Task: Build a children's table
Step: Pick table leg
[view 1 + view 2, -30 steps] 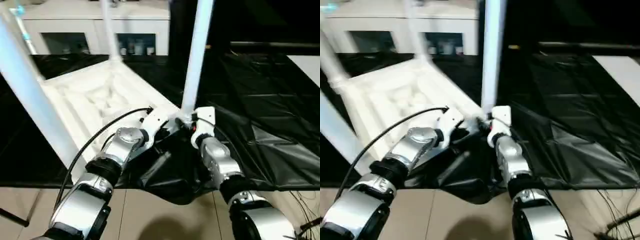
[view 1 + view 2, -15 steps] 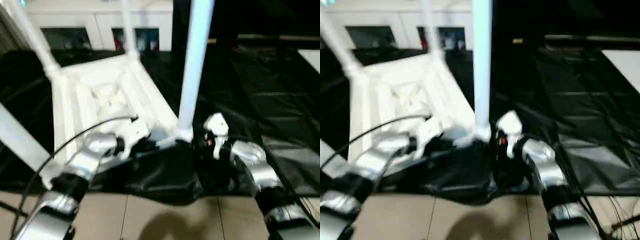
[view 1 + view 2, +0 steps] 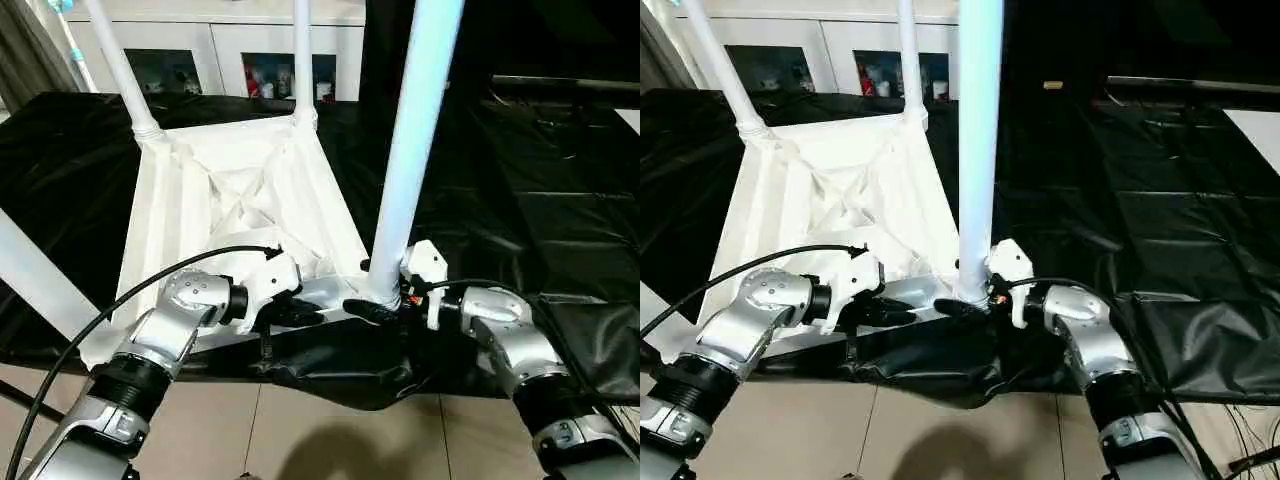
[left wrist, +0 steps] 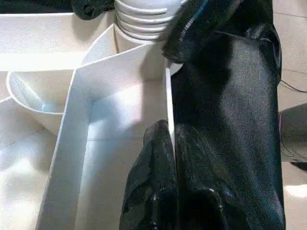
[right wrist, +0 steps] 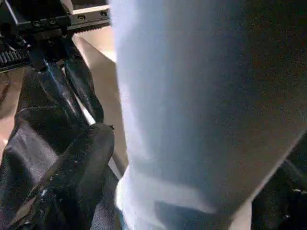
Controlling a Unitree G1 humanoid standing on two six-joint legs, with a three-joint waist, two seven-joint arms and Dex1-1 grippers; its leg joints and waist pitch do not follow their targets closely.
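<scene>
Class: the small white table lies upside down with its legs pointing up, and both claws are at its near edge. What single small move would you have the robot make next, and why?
Probably close the right claw on the base of the near leg. Its fingers stand open on either side of that leg just above the corner socket, while the left claw is already shut on the rim of the tabletop, steadying it. A grip there looks needed before the leg can be tightened.

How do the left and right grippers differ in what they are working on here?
The left gripper is pinched shut on the upturned tabletop's near rim, while the right gripper sits around the base of the upright near leg. The left gripper reaches in from the left, the right gripper from the right. Both meet at the same near corner.
</scene>
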